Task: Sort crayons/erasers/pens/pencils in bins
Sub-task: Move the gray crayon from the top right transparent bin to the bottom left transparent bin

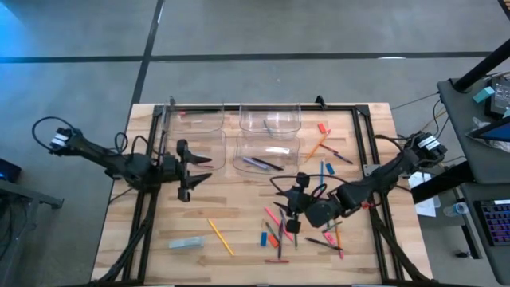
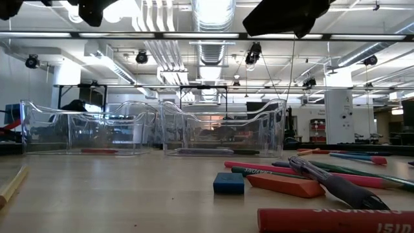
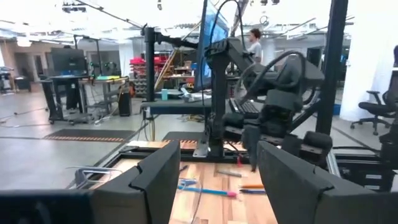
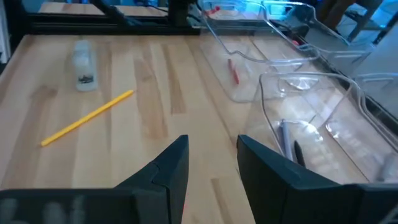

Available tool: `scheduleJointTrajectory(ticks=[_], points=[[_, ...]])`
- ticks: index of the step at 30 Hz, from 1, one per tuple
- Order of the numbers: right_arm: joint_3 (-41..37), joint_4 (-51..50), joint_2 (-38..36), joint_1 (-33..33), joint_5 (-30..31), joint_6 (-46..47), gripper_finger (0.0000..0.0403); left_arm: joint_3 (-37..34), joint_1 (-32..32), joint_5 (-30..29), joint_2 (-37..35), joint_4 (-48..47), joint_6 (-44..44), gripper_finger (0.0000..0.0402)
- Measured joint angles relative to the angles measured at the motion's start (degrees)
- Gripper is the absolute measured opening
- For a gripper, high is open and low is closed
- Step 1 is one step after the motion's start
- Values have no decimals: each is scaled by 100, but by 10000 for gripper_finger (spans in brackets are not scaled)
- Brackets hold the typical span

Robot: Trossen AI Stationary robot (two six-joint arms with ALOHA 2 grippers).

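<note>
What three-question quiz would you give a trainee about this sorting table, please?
1. True or false: the yellow pencil lies inside a bin.
2. Which gripper is above the loose pile of sticks: A left, B right?
3. How many clear bins stand on the table?
Key: 1 false, it lies on bare wood. 2 B, the right gripper. 3 four.
</note>
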Motion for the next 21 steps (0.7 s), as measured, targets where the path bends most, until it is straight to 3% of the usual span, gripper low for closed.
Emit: scheduleJointTrajectory(ticks=[4, 7, 9, 15, 21], points=[[2, 49, -165, -377, 102, -54, 127, 168, 21, -631, 312, 74, 212, 198], [92, -84, -338, -1150, 123, -95, 127, 353, 36, -727, 574, 104, 295, 198], [278, -339, -388, -1870, -541, -97, 127, 430, 36, -717, 788, 88, 300, 198], [1034, -831, -44, -4228, -3390, -224, 127, 683, 44, -698, 1330, 71, 352, 198], [2133, -1738, 879, -5598, -4582, -654, 127, 786, 47, -683, 1508, 68, 580, 198]])
